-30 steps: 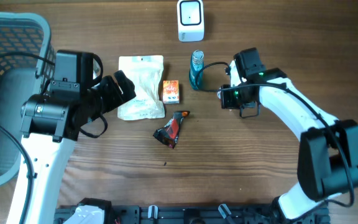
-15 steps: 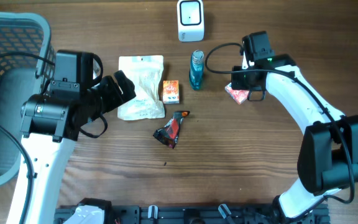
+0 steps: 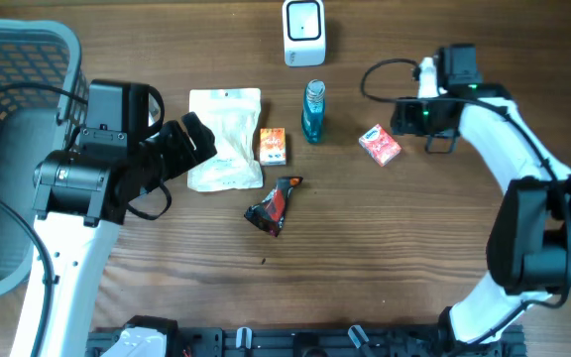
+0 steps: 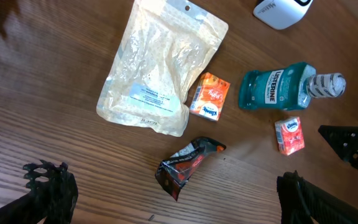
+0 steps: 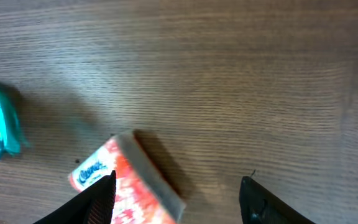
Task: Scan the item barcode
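Lying loose on wood-grain table (image 3: 414,258), tissue pack (image 3: 380,145); right gripper (image 5: 178,186) spread apart, left gripper (image 4: 166,177) spread wide.

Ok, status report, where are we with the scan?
Left gripper open, empty. Right gripper open, near red tissue pack, not touching. Pack lies on table, short of scanner. Mouthwash bottle beside it, apart.

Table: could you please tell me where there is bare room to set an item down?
Bare wood lies between the dark wrapper and the right arm, and between basket and scanner. Crowded around pouch and bottle.
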Robot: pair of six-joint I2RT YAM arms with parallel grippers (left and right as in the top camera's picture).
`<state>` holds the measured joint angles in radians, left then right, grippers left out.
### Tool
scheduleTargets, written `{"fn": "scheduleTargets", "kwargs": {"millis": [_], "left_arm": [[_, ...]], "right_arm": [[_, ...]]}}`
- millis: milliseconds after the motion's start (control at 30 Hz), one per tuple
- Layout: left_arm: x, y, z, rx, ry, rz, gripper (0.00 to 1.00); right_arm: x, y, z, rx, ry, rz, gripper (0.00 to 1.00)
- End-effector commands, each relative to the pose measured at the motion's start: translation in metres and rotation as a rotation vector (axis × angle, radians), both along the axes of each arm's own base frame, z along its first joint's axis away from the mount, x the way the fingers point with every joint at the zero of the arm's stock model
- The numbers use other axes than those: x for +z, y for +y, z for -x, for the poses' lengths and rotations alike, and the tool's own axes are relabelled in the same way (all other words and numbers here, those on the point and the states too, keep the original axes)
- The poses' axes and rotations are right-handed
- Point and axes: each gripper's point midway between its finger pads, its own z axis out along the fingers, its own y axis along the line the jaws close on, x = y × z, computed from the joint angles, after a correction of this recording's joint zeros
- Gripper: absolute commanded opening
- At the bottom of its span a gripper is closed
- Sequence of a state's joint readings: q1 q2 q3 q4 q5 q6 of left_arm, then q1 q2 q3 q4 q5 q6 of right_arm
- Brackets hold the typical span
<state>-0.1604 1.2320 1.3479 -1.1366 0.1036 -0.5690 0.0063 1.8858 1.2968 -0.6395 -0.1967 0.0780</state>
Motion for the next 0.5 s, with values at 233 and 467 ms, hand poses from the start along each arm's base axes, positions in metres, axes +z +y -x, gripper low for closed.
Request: {"fn": "scheduleTargets", "kwargs": {"millis": [233,467], "left_arm": [[0.004,-0.001,-0.001,-0.013,-0.013,0.004,1.00],[0.004,-0.001,-0.001,-0.013,-0.013,0.004,1.00]], "right_arm": [[-0.037,0.044,0.011,0.119,0.111,-0.258,0.63],[0.007,0.038,-0.001,0.082,0.042,-0.228,0.79]]}}
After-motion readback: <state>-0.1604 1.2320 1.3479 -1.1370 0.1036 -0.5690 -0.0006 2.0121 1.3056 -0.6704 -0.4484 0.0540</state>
